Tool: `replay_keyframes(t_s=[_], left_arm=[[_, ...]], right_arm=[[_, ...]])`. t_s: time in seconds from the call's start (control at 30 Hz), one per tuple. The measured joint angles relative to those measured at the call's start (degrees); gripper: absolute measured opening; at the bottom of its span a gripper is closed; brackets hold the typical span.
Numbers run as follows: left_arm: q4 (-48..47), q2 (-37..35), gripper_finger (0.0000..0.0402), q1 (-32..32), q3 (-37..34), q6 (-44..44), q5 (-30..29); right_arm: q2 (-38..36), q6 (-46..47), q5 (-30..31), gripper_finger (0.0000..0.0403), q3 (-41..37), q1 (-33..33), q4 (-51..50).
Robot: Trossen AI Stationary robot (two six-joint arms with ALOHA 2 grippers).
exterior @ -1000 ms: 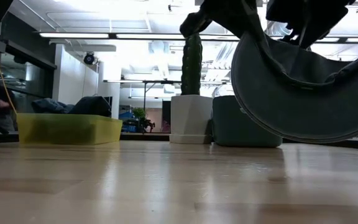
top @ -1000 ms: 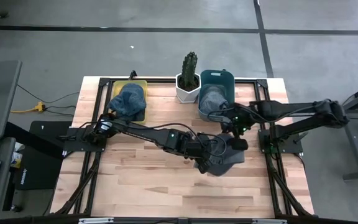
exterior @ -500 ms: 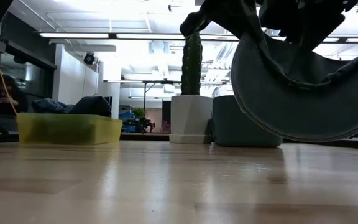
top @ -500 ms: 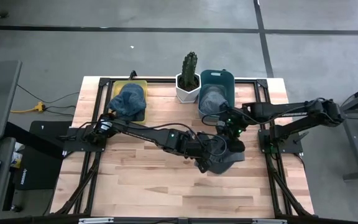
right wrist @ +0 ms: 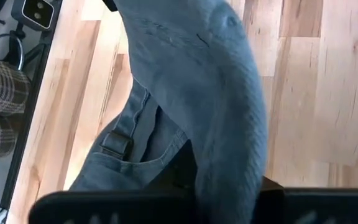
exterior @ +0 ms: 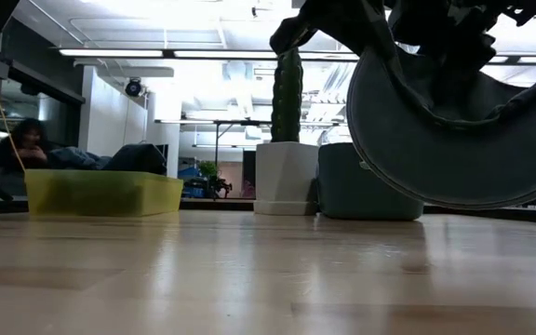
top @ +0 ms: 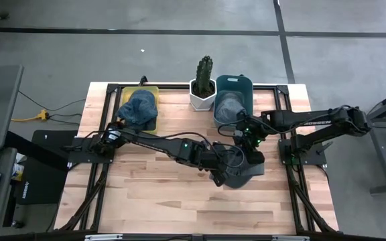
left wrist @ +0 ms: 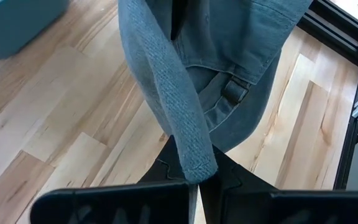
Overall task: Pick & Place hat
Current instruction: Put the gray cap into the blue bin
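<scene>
A grey cloth hat (top: 241, 171) hangs between my two grippers, clear of the table, to the right of the table's middle; in the low view (exterior: 454, 130) it sags in a curve above the wood. My left gripper (top: 215, 175) is shut on its left side. My right gripper (top: 250, 148) is shut on its far right side. The hat's back strap with its buckle shows in the left wrist view (left wrist: 232, 92) and the right wrist view (right wrist: 114, 144). My left gripper pinches a folded-over edge of the hat (left wrist: 190, 155) between its two fingers, which come at it from the table's left. The hat is lifted clear and its cloth runs away from the fingers. My right gripper pinches an edge of the hat's cloth (right wrist: 229, 162); the cloth itself hides the fingertips. It comes at the hat from the table's far right. The hat is clear of the table and sags between the two holds.
A yellow tray (top: 149, 90) at the far left holds a dark blue hat (top: 139, 107). A teal bin (top: 241, 84) at the far right holds a grey hat (top: 228, 106). A cactus in a white pot (top: 204, 87) stands between them. A person sits beyond the table (exterior: 26, 147).
My right gripper has dipped a little. The hat has hardly moved and stays lifted clear, sagging between the two holds.
</scene>
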Motion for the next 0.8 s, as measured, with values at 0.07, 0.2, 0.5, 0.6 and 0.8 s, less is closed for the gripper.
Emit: replay_keyframes(t_s=[0.07,0.2,0.5,0.6,0.8], left_arm=[[0.0,-0.02,0.0,0.02,0.0,0.0,0.07],[0.19,-0.02,0.0,0.04,0.0,0.01,0.7],[0.8,-0.04,0.0026,0.04,0.0,2.3,1.81],[0.8,-0.09,0.0067,0.04,0.0,2.94,2.26],[0.41,-0.11,0.0173,0.26,0.0,2.63,4.17]], right_arm=[[0.0,0.08,0.01,0.0012,0.0,-0.02,-0.1],[0.0,-0.17,0.98,0.0005,0.0,0.31,-0.38],[0.0,0.07,2.61,0.0003,0.0,1.92,-0.44],[0.0,0.15,3.44,0.0002,0.0,2.32,-0.61],[0.0,0.12,4.51,0.0001,0.0,2.34,-1.91]])
